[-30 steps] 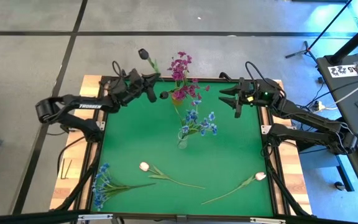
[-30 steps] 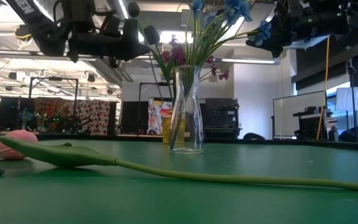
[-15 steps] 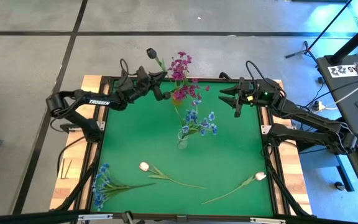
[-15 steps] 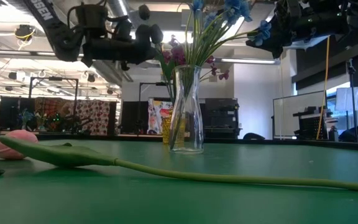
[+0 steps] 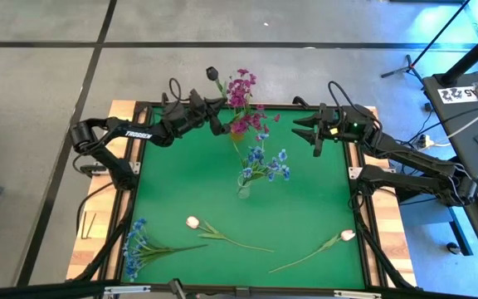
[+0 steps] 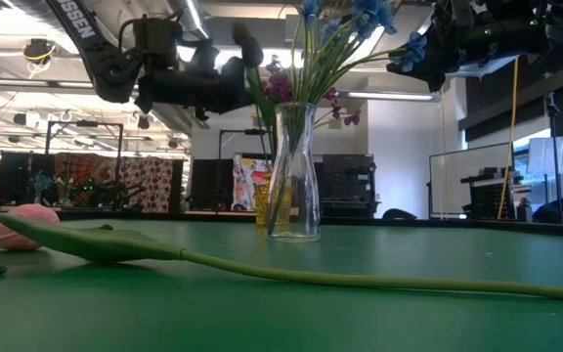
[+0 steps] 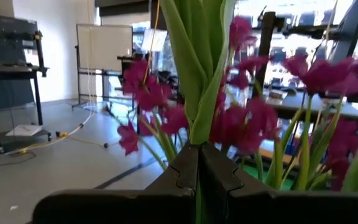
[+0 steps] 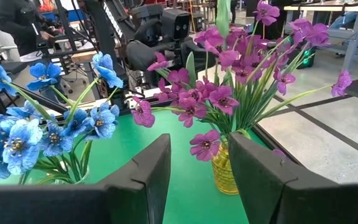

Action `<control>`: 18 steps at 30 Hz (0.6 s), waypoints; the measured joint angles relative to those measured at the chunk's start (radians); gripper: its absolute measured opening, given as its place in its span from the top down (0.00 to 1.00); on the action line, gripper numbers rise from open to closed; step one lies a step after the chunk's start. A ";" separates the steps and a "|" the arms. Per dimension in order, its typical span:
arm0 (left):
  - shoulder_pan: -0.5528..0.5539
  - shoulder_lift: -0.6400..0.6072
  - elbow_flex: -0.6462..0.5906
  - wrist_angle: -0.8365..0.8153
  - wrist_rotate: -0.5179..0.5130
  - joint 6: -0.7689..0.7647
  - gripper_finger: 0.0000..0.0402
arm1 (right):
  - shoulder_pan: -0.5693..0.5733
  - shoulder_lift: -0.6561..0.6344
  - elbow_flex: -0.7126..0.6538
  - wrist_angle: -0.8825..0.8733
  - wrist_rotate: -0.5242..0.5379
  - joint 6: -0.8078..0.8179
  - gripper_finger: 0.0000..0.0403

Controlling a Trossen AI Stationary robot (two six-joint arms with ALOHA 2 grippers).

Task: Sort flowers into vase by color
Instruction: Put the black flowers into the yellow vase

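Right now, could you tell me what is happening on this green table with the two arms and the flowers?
The left gripper is shut on a dark-budded stem and holds it beside the purple flowers in the yellow vase at the far edge. The right gripper waits open nearby. Blue flowers stand in the glass vase. Two tulips and a blue spray lie on the table.

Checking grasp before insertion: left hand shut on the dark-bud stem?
Shut. The left hand has its fingers closed on the dark-budded stem, beside the magenta flowers.
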 joint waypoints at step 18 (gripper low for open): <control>-0.042 0.000 0.000 -0.057 0.023 0.104 0.83 | 0.000 0.000 0.000 -0.001 0.000 0.005 0.60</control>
